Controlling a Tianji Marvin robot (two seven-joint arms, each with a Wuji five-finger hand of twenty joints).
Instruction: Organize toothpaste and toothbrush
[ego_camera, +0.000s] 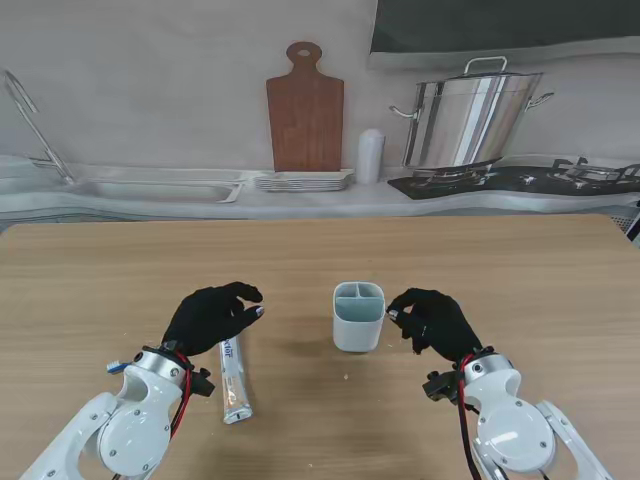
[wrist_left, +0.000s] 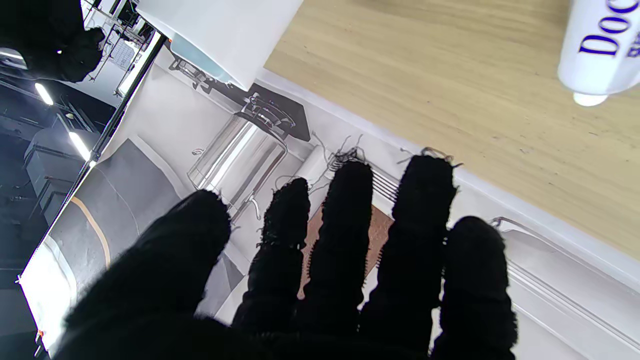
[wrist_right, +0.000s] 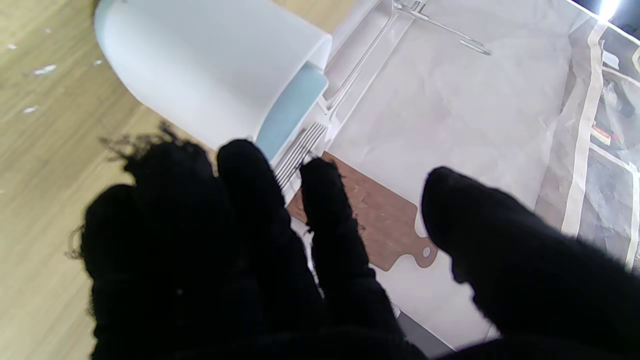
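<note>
A white toothpaste tube (ego_camera: 233, 378) lies flat on the wooden table, its cap (wrist_left: 590, 99) pointing away from me. My left hand (ego_camera: 212, 315), in a black glove, hovers over the tube's far end, fingers (wrist_left: 345, 235) apart and holding nothing. A white and pale-blue holder cup (ego_camera: 358, 316) with divided compartments stands upright at the table's middle. My right hand (ego_camera: 432, 320) sits close beside the cup (wrist_right: 210, 75) on its right, fingers (wrist_right: 330, 220) loosely curled and empty. A small blue and white end (ego_camera: 118, 367) pokes out by my left wrist; it may be the toothbrush.
The wooden table (ego_camera: 520, 270) stretches wide on both sides. Behind its far edge is a printed kitchen backdrop with a cutting board (ego_camera: 305, 110), a steel pot (ego_camera: 470, 120) and a sink (ego_camera: 150, 188).
</note>
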